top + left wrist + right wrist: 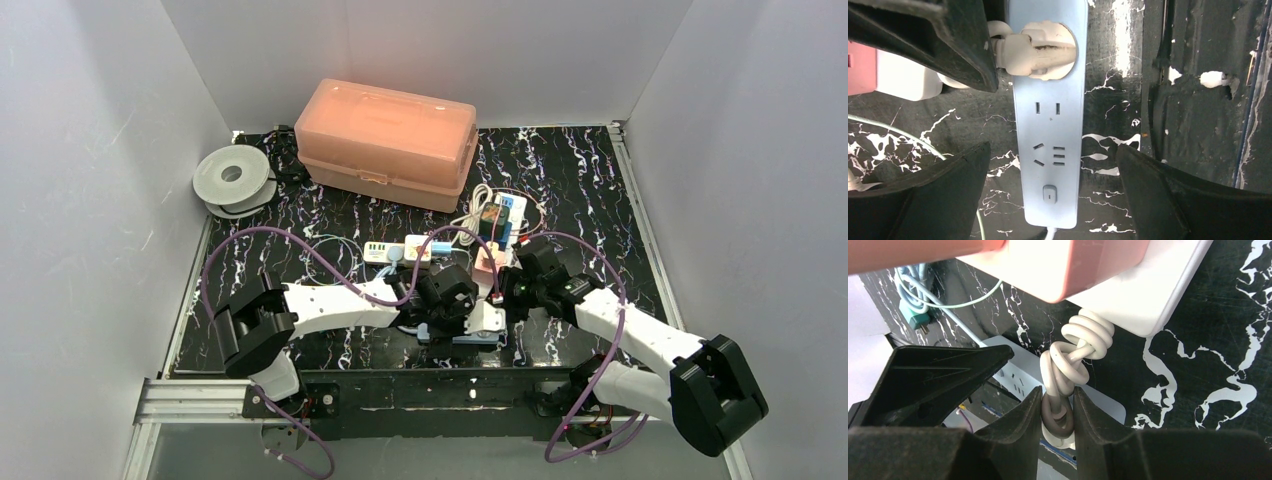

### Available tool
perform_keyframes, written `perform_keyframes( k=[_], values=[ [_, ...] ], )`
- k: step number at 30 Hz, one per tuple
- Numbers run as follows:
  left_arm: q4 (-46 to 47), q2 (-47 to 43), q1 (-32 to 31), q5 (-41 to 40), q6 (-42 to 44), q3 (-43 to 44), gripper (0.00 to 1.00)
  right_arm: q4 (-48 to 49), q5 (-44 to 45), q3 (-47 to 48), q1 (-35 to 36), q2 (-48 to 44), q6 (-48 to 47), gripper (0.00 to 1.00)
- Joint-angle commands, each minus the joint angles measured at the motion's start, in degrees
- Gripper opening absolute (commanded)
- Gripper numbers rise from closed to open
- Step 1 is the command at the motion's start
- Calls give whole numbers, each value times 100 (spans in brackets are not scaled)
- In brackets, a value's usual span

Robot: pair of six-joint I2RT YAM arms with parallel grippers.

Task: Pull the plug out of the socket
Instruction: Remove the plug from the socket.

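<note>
Plug (1040, 50) is sitting in the end socket of the blue power strip (1048, 115) on the bench (1108, 100), its left side hiding behind the right claw (1058, 392), which is clenching the plug's neck. Left claw (1051, 150) is hanging spread wide astride the strip. Knotted white cord (1073, 355) is crowding the grip.
</note>
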Motion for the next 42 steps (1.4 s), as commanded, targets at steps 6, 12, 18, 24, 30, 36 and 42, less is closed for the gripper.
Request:
perform_keyframes(
  k=[6,12,18,24,30,36,42],
  values=[
    [-94,-511,73,782,-299,-507,98,268,-1160,156,-373,-703,135,1],
    [-31,-271,369,950,-397,-386,95,291,-1302,98,-417,-702,98,1],
    [-275,-126,562,1583,-230,-190,75,362,-1526,56,-430,-668,87,1],
    [-503,-95,583,2080,272,-202,69,528,-1828,43,-534,-638,120,1],
    [-181,-83,593,1900,584,-363,82,701,-1971,-78,-584,-622,252,1],
    [248,93,583,1701,769,-352,80,835,-2049,-122,-584,-615,368,1],
    [325,151,538,1475,1041,-365,78,952,-2150,-98,-595,-534,491,1]
  ],
)
